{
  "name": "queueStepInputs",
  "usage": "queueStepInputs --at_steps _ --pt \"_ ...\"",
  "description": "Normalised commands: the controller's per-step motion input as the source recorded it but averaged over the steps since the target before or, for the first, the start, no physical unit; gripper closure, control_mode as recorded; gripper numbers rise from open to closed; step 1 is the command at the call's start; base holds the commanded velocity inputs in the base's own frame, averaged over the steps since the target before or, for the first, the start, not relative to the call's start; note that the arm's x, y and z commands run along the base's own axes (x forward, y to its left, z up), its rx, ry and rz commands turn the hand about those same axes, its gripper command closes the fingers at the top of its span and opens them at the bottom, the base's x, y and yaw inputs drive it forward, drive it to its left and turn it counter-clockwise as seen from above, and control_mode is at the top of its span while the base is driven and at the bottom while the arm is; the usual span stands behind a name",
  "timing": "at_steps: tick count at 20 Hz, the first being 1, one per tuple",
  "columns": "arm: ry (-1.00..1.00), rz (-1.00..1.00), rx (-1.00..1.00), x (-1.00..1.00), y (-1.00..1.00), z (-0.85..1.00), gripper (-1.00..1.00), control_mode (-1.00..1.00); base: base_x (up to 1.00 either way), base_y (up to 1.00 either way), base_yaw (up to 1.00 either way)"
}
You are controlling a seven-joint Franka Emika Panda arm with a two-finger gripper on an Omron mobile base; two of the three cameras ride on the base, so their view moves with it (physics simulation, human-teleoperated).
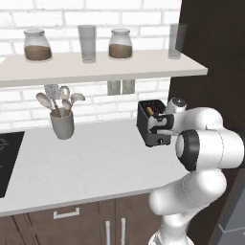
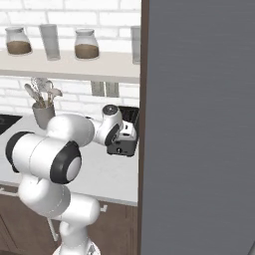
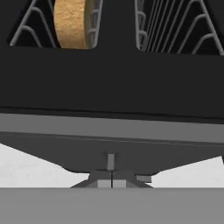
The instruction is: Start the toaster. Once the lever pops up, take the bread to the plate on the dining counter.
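White counter (image 1: 95,162), smooth and matte, runs along a white brick wall (image 1: 28,107); dark wood cabinet fronts (image 1: 72,225) with pale handles sit below its front edge. The hand (image 1: 160,125) is up against the front face of the toaster (image 1: 146,117), a small black box standing at the counter's far end, hard by a tall dark panel (image 1: 210,62) that closes off that side of the room. From the right base camera the hand (image 2: 125,133) covers much of the toaster (image 2: 130,115), and a broad grey slab (image 2: 199,124) fills the space just beyond it. The hand is clenched, jaws together with nothing between them; the fingertips (image 3: 112,183) meet at the bottom of the hand camera, just off the toaster's lower front. Directly ahead of the hand the toaster (image 3: 109,87) shows two wire-lined slots; the bread (image 3: 72,22), tan and grainy, stands on edge in the left one, the other slot bare. Well away from the hand along the counter stands a grey utensil cup (image 1: 62,124) with pale spoons, and beyond it the corner of a black cooktop (image 1: 7,160). Above the hand a pale shelf (image 1: 95,69) carries two jars (image 1: 37,45) of brown contents and two clear glasses (image 1: 87,43). A double wall outlet (image 1: 120,87) sits under the shelf.
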Motion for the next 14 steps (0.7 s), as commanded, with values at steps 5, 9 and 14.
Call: queueStepInputs --at_steps 5,9,14 --pt "0.00 0.00 0.00 0.00 0.00 -0.33 1.00 -1.00 0.00 0.00 0.00" --pt "0.00 0.00 0.00 0.00 0.00 -0.36 1.00 -1.00 0.00 0.00 0.00" --pt "0.00 0.00 0.00 0.00 0.00 -0.33 1.00 -1.00 0.00 0.00 0.00"
